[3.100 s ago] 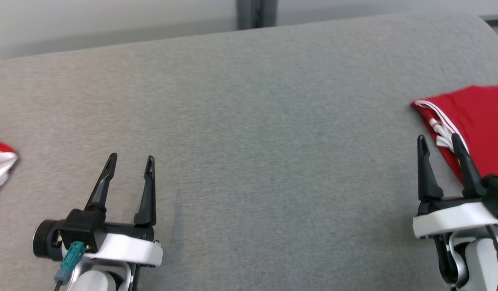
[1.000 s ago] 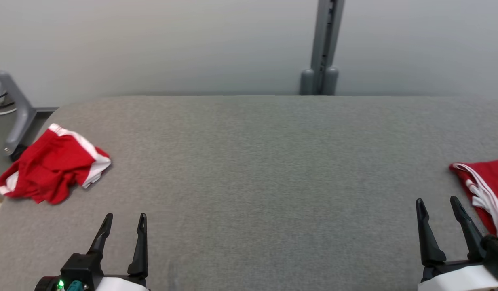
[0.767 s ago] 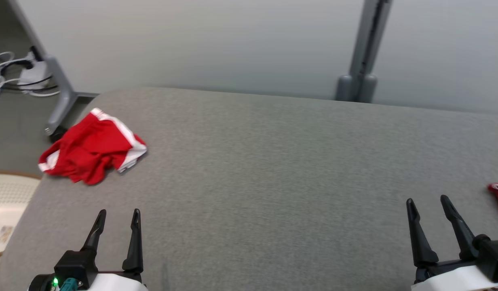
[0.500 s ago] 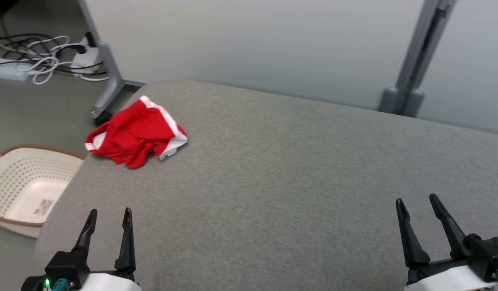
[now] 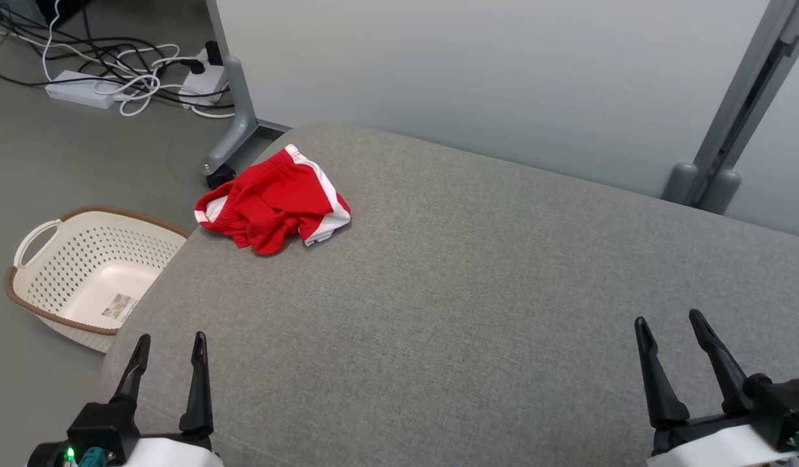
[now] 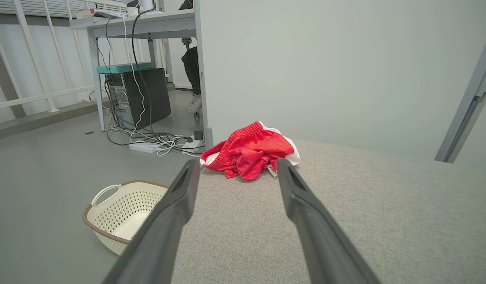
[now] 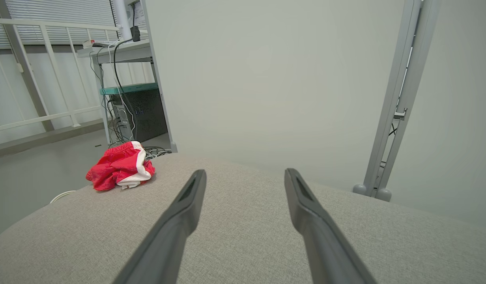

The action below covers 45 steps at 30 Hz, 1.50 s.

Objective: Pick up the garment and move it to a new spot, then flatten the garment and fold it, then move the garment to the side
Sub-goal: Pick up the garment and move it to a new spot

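Closest in, the left gripper [image 5: 171, 337] hovers over the near-left corner of the surface. Its two long dark fingers taper to slim points and are spread wide, with nothing between them. On the other side it's the same for the right gripper [image 5: 667, 318]: black fingers on a white wrist collar, jaws fully apart, holding nothing.

Under both lies the padded surface [image 5: 438, 311], a broad slab in grey woven fabric with a fine heathered grain and softly rounded corners.

Off its left side, down on the floor, sits a basket [image 5: 69, 259]. It's cream plastic, oval, dotted with rows of small holes, with a brown band round the rim, a loop handle and a label lying in the bottom.

Farther up is the garment [image 5: 273, 201], a pair of red shorts with white side panels and a gathered elastic waistband. It lies crumpled in a soft heap on the far-left corner of the surface, close to the edge and well apart from both grippers. In the left wrist view it shows beyond the gap between the fingers.

Behind that corner, a grey metal foot [image 5: 234, 123] with a dark caster carries a smooth, pale partition panel [image 5: 471, 78]. On the floor past it lies a white power strip [image 5: 78, 91] amid a tangle of black and white cables. Far right, a slanted grey post [image 5: 737, 104] rises from two rounded feet.
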Tool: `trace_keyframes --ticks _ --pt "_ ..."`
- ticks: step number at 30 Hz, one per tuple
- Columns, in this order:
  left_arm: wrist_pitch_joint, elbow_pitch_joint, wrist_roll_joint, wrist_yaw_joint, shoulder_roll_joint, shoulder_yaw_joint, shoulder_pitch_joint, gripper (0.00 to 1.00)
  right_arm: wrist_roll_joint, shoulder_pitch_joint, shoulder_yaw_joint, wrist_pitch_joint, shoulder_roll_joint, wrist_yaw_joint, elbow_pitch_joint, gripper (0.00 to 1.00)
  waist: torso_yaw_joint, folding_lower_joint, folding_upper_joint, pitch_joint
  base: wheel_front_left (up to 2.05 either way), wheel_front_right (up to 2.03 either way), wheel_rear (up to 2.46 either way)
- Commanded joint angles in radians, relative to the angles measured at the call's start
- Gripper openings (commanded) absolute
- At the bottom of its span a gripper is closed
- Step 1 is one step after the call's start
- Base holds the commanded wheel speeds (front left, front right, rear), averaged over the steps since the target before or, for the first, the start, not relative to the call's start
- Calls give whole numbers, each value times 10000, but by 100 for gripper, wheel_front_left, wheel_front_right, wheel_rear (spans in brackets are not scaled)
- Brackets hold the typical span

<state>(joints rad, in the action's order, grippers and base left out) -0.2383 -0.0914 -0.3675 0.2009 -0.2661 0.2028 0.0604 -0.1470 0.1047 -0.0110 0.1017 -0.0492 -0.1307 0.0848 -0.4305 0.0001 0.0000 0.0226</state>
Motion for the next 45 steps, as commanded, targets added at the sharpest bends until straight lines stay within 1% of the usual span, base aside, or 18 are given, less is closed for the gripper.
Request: trace_keyframes --ticks 1,9,14,17,19,24,26,27,28,30,33,38,40,41,45 --pt "-34 37 -12 60 -35 -4 61 100 71 -14 23 -50 -37 -1 37 100 -14 -1 0 7 0 0 0" --pt "-39 54 -73 58 -7 55 -109 100 82 43 69 -93 -37 1 90 100 -97 -1 0 -78 0 0 0" --pt "-101 95 -153 -31 126 10 -656 100 202 -214 41 -262 -51 -1 336 100 31 -1 0 -560 0 0 0" --pt "-182 5 -279 -128 289 -118 -1324 100 311 -497 8 -439 -194 -1 594 100 271 -1 0 -1145 0 0 0" --pt "-193 -52 -404 -333 410 -197 -1907 100 354 -786 -104 -627 -330 -1 827 100 545 -1 0 -1695 0 0 0" --pt "-251 -588 -492 -700 257 -601 -3567 100 339 -1620 -446 -893 -880 1 1189 100 1395 -1 0 -3013 0 0 0" --pt "-235 -1124 -571 -866 128 -713 -4301 100 312 -1881 -450 -907 -1033 1 1258 100 1652 -1 0 -3477 0 0 0" --pt "-225 -1388 -786 -1001 126 -819 -4651 100 293 -2034 -498 -934 -1094 1 1317 100 1802 -1 0 -3734 0 0 0" --pt "-225 -1388 -786 -1001 126 -819 -4651 100 293 -2034 -498 -934 -1094 1 1317 100 1802 -1 0 -3734 0 0 0" --pt "-95 -2106 -926 -1312 -48 -888 -5342 100 250 -2286 -570 -924 -1182 -1 1375 100 2086 -1 0 -4167 0 0 0" --pt "185 -3413 -1259 -1842 -196 -898 -6370 100 202 -2602 -671 -841 -1281 -1 1377 100 2440 -1 0 -4718 0 0 0" --pt "1191 -5919 -1774 -2443 -444 -946 -7796 100 108 -2997 -817 -648 -1292 -1 1215 100 2912 -1 0 -5312 0 0 0" --pt "1537 -6814 -1953 -2583 -522 -998 -8241 100 92 -3091 -807 -554 -1246 -1 1126 100 3060 -1 0 -5449 0 0 0" --pt "1812 -7585 -2103 -2647 -613 -1048 -8612 100 78 -3171 -795 -450 -1203 -1 1038 100 3173 -1 0 -5545 0 0 0" --pt "2109 -8723 -2129 -2753 -829 -1004 -9191 100 64 -3258 -797 -254 -1113 1 834 100 3317 -1 0 -5594 0 0 0"
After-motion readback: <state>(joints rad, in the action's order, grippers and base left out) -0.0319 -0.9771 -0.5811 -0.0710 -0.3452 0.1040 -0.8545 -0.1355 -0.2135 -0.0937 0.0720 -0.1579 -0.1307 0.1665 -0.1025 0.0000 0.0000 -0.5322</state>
